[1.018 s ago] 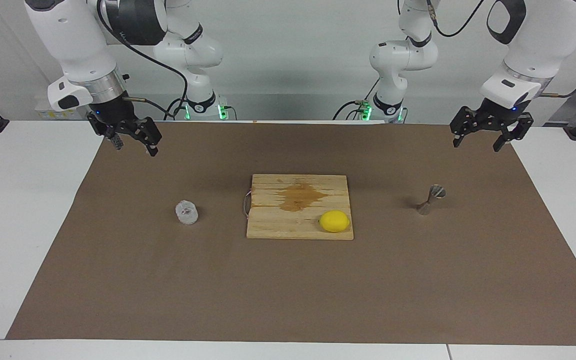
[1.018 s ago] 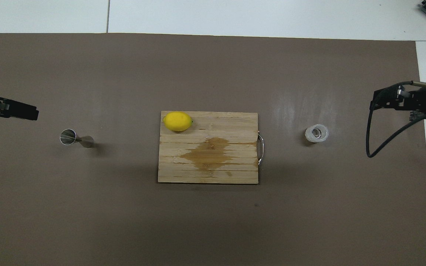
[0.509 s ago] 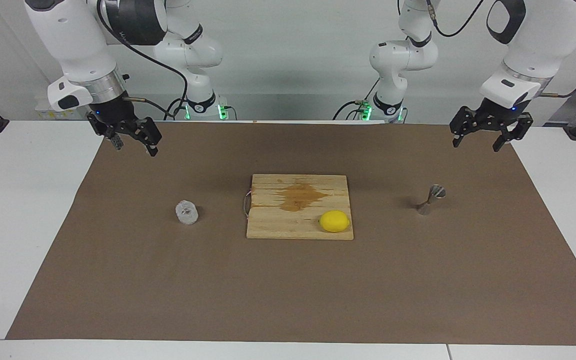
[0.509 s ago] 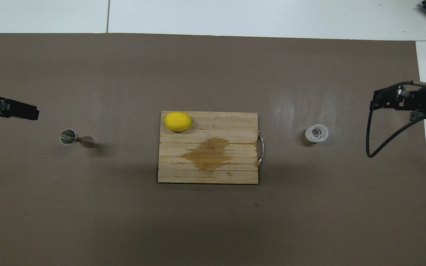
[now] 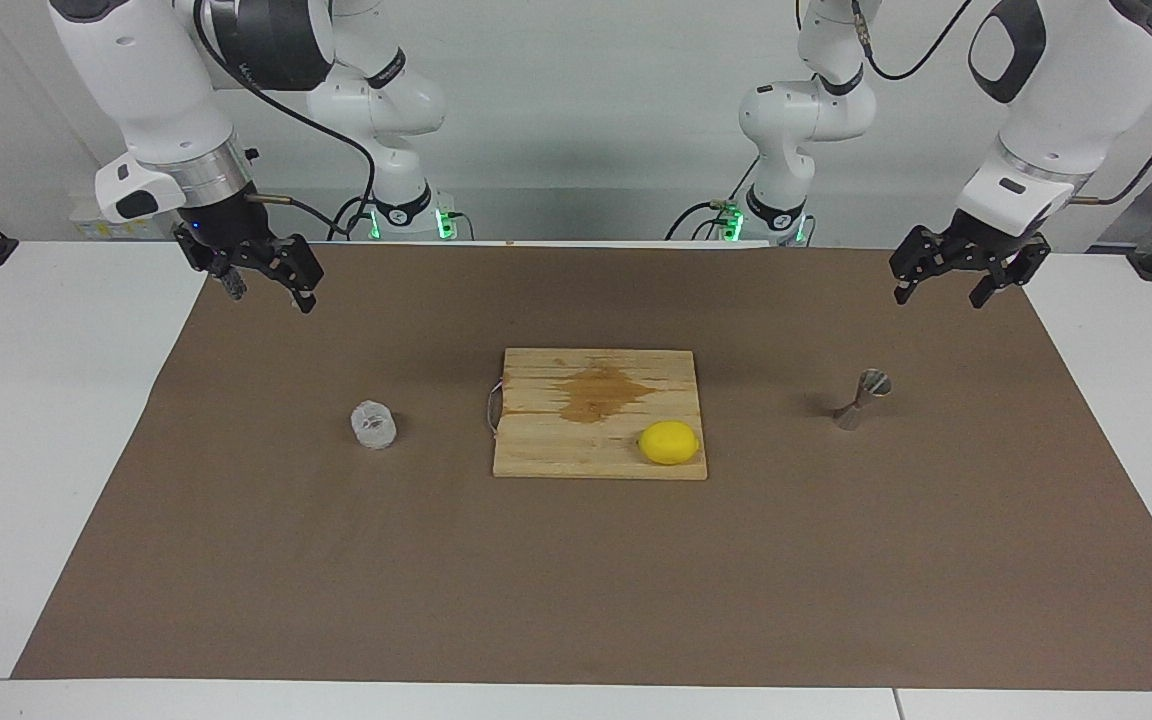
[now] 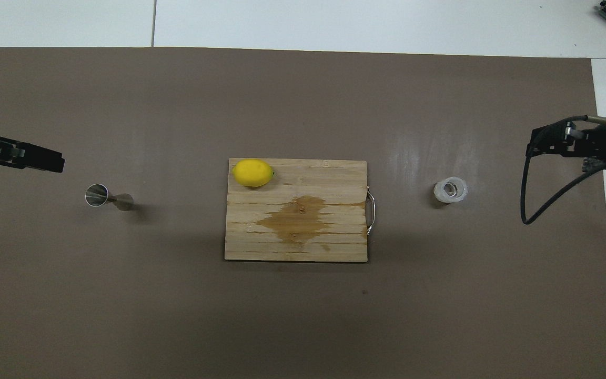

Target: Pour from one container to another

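My table is white, with a seam running across its top; a broad brown mat covers most of it, leaving white margins at both ends. A plain pale wall rises where I stand; the light is even and soft.

Bright even light, soft shadows, faint glare on brown mat

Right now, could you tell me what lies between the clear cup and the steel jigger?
The wooden cutting board, with the lemon on it, lies between the clear cup and the steel jigger; the overhead view shows it best.
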`<control>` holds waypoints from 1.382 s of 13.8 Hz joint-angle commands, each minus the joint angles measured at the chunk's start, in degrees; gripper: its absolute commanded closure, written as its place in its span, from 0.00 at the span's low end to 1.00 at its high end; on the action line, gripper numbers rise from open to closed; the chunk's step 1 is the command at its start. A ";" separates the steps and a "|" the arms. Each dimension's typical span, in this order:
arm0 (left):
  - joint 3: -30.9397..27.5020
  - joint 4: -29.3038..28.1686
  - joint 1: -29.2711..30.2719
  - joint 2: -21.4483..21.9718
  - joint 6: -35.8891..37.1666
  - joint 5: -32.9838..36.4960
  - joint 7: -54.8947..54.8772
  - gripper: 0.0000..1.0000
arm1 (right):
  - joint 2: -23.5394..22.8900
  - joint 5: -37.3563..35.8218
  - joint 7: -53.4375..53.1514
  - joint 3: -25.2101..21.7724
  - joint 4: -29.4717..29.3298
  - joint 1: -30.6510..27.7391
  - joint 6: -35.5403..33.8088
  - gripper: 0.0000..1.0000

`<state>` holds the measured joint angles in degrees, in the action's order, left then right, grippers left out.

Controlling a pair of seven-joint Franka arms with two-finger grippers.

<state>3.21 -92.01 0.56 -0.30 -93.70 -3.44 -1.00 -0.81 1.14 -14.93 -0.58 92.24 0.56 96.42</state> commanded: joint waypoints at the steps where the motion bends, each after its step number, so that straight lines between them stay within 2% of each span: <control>1: -0.04 0.25 6.18 -1.45 3.33 -6.99 5.19 0.00 | 0.63 0.88 -0.36 0.41 0.58 -0.65 -0.35 0.00; 4: -0.04 0.17 12.16 -3.99 6.94 -10.43 7.15 0.00 | 0.63 0.88 -0.36 0.41 0.58 -0.65 -0.35 0.00; 7: -0.04 0.08 15.60 -7.59 9.41 -12.55 10.31 0.00 | 0.63 0.88 -0.36 0.41 0.66 -0.65 -0.35 0.00; 13: -0.13 0.08 19.99 -12.96 10.64 -19.31 28.66 0.00 | 0.63 0.88 -0.36 0.41 0.66 -0.65 -0.35 0.00; 15: -0.13 -0.18 23.07 -15.07 10.64 -24.83 32.71 0.00 | 0.63 0.88 -0.36 0.41 0.58 -0.65 -0.35 0.00; 19: -0.05 -0.36 26.06 -21.04 11.17 -31.53 43.60 0.00 | 0.63 0.88 -0.36 0.41 0.58 -0.65 -0.35 0.00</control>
<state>2.56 -92.84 25.54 -18.91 -83.72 -32.28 37.91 -0.81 1.14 -14.93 -0.58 92.24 0.56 96.42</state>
